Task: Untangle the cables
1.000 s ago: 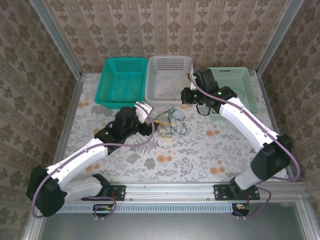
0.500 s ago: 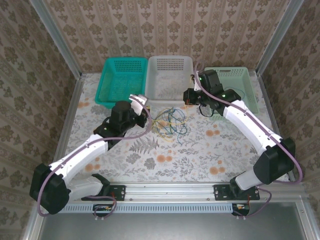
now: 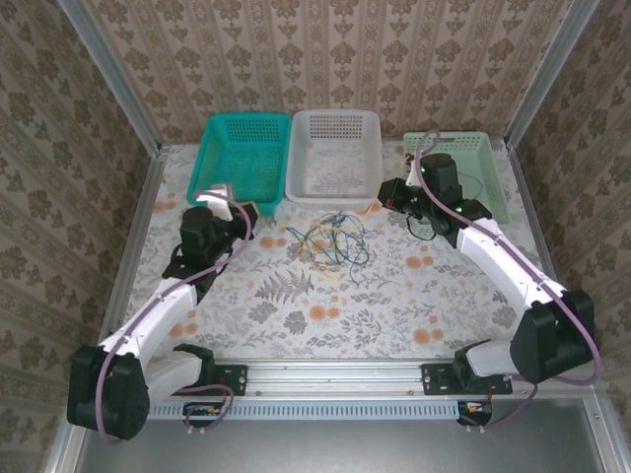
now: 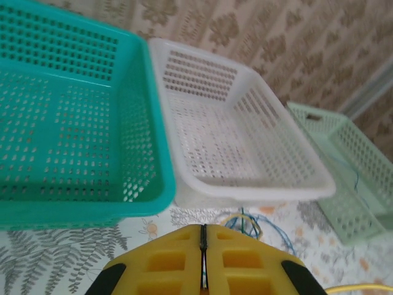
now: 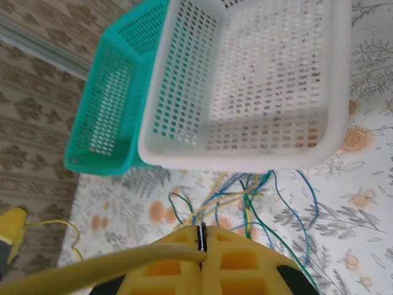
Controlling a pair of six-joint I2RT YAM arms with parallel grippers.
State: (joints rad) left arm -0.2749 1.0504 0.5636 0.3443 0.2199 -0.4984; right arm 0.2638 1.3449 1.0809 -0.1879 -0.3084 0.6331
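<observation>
Beige damask-patterned walls (image 3: 325, 49) (framed by metal posts (image 3: 108, 74)) enclose a floral-printed table (image 3: 394, 315).

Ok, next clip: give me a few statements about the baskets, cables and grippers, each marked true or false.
1. The white basket sits between the teal basket and the pale green basket. True.
2. The tangle of cables lies inside the white basket. False: it lies on the table, in front of that basket.
3. The right gripper is shut on a yellow cable. True.
4. The left gripper has its jaws wide open. False: they are pressed together, and in the right wrist view a yellow strand runs from its tip.
5. The teal basket is full of cables. False: none lie in it.
</observation>
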